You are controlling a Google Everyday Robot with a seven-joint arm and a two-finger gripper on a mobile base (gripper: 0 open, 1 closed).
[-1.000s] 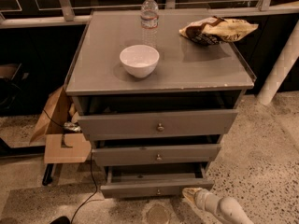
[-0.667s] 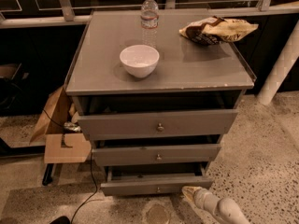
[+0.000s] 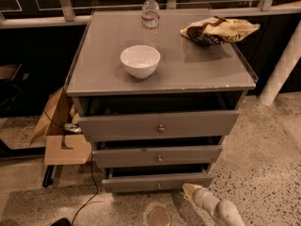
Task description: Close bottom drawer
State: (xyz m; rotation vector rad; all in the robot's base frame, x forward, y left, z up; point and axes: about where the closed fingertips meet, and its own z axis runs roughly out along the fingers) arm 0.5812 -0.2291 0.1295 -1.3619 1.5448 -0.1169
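Observation:
The bottom drawer (image 3: 141,182) is the lowest and slimmest grey drawer of the cabinet, pulled out, with a small round knob (image 3: 159,186) at its middle. My gripper (image 3: 189,190) comes in from the bottom right on a pale arm. Its tip sits just in front of the drawer's front panel, right of the knob, near the panel's right end. The middle drawer (image 3: 157,155) and top drawer (image 3: 160,125) above it also stand partly open.
A white bowl (image 3: 140,60), a water bottle (image 3: 150,16) and a snack bag (image 3: 217,30) rest on the cabinet top (image 3: 202,69). Cardboard boxes (image 3: 61,135) and a cable (image 3: 94,192) lie left of the cabinet. A white post (image 3: 282,65) stands at the right.

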